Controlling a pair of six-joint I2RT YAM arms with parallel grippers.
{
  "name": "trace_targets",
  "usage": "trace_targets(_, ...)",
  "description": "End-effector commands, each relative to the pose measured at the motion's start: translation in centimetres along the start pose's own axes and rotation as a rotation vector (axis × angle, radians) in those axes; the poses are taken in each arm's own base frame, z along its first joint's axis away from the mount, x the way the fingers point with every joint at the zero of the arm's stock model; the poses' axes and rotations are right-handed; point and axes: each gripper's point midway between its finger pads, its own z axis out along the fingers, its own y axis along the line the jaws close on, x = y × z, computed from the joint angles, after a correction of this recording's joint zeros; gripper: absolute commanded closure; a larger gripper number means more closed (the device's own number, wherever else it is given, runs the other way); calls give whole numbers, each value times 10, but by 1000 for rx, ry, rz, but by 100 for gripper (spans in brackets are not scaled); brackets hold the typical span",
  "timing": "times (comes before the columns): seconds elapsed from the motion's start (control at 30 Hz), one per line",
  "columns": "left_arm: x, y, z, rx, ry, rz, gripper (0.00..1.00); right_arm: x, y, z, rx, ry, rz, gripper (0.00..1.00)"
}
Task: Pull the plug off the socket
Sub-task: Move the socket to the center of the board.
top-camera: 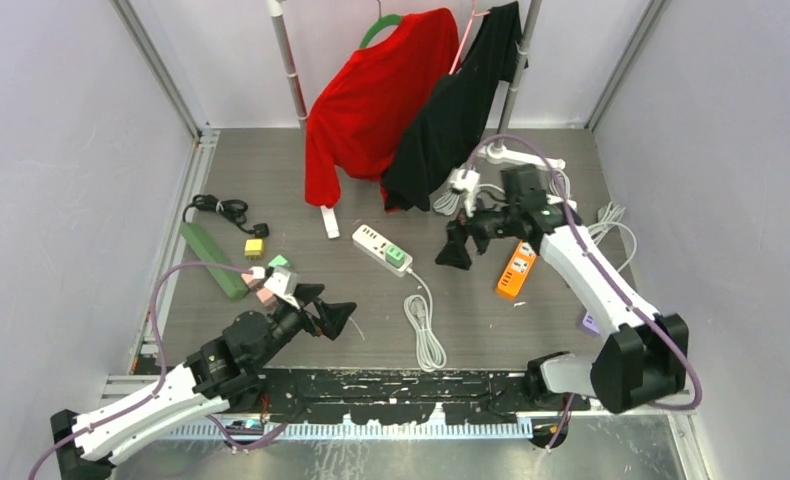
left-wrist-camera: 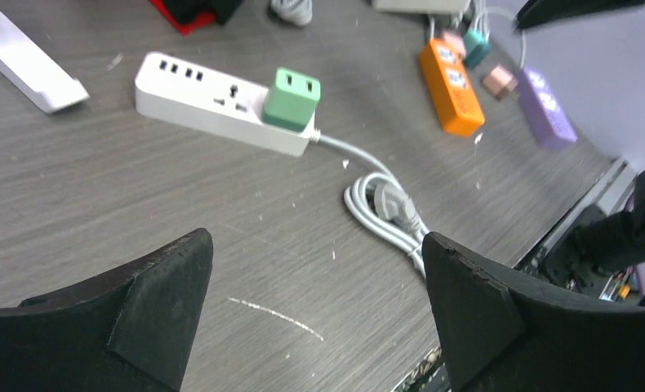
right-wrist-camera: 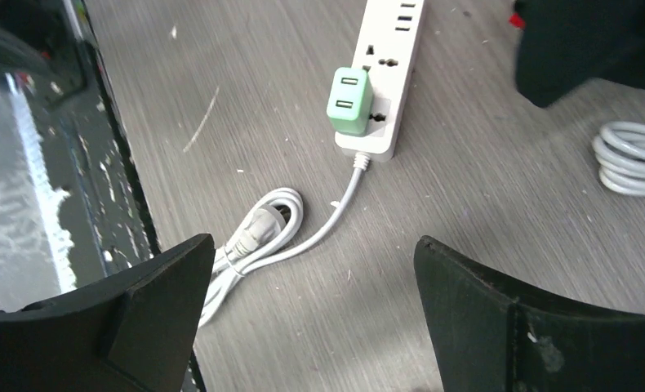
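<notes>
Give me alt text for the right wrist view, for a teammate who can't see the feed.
A mint-green plug sits seated in a white power strip on the grey table, untouched. The right claw hangs open above, its black fingers framing the strip's coiled white cord.

Grey wood-grain floor (top-camera: 271,170), white scuffs. Pale left wall (top-camera: 61,150), right wall (top-camera: 721,130), far wall (top-camera: 241,50), metal posts (top-camera: 159,70) at corners. Far side: 2 rack poles (top-camera: 289,60) with a red garment (top-camera: 381,90) and a black garment (top-camera: 461,100) hanging. Light even, diffuse.
</notes>
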Motion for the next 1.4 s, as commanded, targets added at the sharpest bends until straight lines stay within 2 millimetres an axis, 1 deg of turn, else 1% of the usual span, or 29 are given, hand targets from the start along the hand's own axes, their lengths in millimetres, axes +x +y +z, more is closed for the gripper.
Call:
trace_targets(0.0, -18, 11, -7, -48, -95, -14, 2, 9, -8, 28, 82, 224, -166, 3)
trace_targets(0.17, -11, 17, -11, -68, -73, -7, 2, 6, -14, 72, 159, 337, -185, 3)
trace_targets(0.23, -9, 18, -11, -73, -58, 2, 2, 1, -22, 91, 232, 342, -175, 3)
trace_targets(0.3, -7, 18, -10, -73, -46, 10, 2, -2, -25, 107, 271, 348, -153, 3)
trace_targets(0.4, -4, 18, -9, -76, -28, 21, 2, -1, -27, 127, 293, 361, -103, 4)
trace_targets(0.53, -2, 17, -8, -68, -21, 25, 2, 6, -24, 144, 283, 395, -86, 8)
trace_targets(0.6, -1, 16, -7, -65, -21, 28, 2, 12, -22, 153, 278, 419, -93, 12)
trace_targets(0.67, -1, 15, -6, -59, -21, 28, 2, 20, -21, 162, 271, 448, -95, 19)
trace_targets(0.73, 1, 13, -5, -45, -14, 33, 2, 23, -21, 168, 260, 464, -82, 29)
trace_targets(0.83, 3, 8, -5, -17, 1, 48, 2, 24, -20, 172, 235, 486, -90, 46)
trace_targets(0.9, 3, 6, -5, 1, 5, 63, 2, 26, -15, 171, 192, 507, -119, 53)
trace_targets(1.0, 3, 0, -5, 40, 9, 95, 2, 34, -11, 163, 135, 551, -189, 55)
trace_targets(1.1, 3, -9, -4, 91, 12, 127, 2, 42, -9, 151, 93, 577, -256, 60)
trace_targets(1.13, 4, -12, -3, 109, 17, 137, 2, 43, -7, 146, 74, 575, -273, 63)
trace_targets(1.17, 5, -15, -3, 128, 21, 151, 2, 45, -6, 142, 55, 576, -283, 69)
trace_targets(1.2, 7, -18, -2, 146, 28, 160, 3, 46, -5, 138, 40, 575, -295, 86)
trace_targets(1.23, 9, -21, -2, 162, 34, 167, 3, 48, -5, 135, 31, 571, -306, 96)
trace_targets(1.27, 9, -23, -1, 174, 37, 172, 3, 48, -5, 134, 27, 564, -314, 98)
trace_targets(1.37, 11, -29, 1, 204, 51, 178, 4, 53, 0, 130, -6, 563, -320, 99)
